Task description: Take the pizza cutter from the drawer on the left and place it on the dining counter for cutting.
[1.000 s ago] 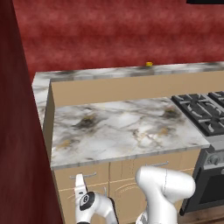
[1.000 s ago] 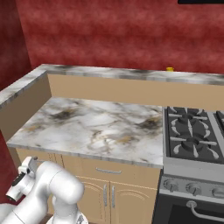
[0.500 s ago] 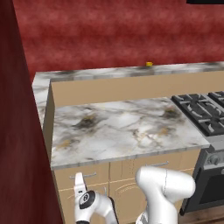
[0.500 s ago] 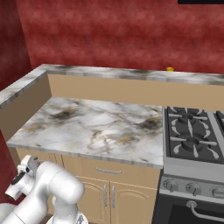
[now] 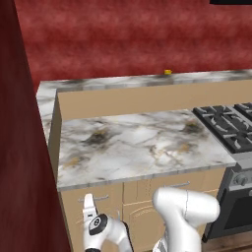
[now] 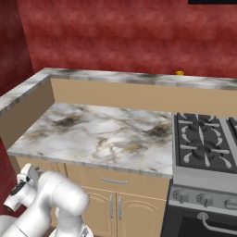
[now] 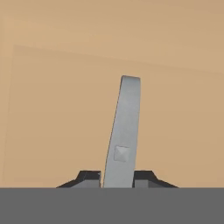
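The drawer (image 5: 93, 203) is the shallow tan front under the left end of the marble worktop, and it is closed. Its silver bar handle (image 7: 124, 131) stands between my finger tips in the hand view, with the dark pads pressed against both sides. My gripper (image 7: 117, 177) is shut on that handle; in the left base view it (image 5: 89, 203) sits low against the drawer front. The pizza cutter is hidden. The dining counter's raised marble-topped ledge (image 5: 147, 81) runs behind the worktop.
A marble worktop (image 6: 106, 134) spans the cabinets, with a gas stove (image 6: 203, 143) to its right. A small yellow cup (image 6: 179, 73) sits on the ledge. A dark red wall (image 5: 19, 147) stands close on the left. Cabinet doors (image 6: 111, 210) lie below the drawers.
The jaws have closed from wide open onto the drawer handle. The arm and the base have hardly moved, and the drawer stays closed.
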Available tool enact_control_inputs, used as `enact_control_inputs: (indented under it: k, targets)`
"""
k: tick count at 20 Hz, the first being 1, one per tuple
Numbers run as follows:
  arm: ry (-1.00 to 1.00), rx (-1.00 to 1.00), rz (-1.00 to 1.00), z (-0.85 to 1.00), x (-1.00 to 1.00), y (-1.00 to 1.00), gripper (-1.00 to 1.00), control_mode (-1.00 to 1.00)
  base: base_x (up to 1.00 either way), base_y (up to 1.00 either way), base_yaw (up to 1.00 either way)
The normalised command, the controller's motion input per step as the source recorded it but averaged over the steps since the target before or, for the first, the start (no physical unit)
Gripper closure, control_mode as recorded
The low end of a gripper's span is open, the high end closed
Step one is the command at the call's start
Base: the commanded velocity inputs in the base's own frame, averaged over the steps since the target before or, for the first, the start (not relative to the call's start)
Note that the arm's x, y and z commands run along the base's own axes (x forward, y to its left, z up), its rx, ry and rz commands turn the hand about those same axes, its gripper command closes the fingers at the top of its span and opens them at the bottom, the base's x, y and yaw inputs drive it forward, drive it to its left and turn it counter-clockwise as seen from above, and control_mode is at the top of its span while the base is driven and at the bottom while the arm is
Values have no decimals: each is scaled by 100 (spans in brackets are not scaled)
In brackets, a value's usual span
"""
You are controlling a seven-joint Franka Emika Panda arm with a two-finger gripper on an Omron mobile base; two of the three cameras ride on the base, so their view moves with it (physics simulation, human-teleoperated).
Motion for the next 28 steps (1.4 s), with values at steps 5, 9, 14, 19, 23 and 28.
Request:
enact_control_inputs:
  k: [5, 9, 14, 19, 23, 28]
  targets:
    - [0, 0, 0, -15, -59, 0, 100, -100, 0, 0, 0]
    - [0, 0, 0, -16, -71, 0, 100, -100, 0, 0, 0]
    - [6, 2, 0, -13, -80, 0, 100, -100, 0, 0, 0]
    - [8, 3, 0, -13, -80, 0, 100, -100, 0, 0, 0]
    - [9, 5, 0, -12, -76, 0, 100, -100, 0, 0, 0]
    - [9, 4, 0, -11, -77, 0, 100, -100, 0, 0, 0]
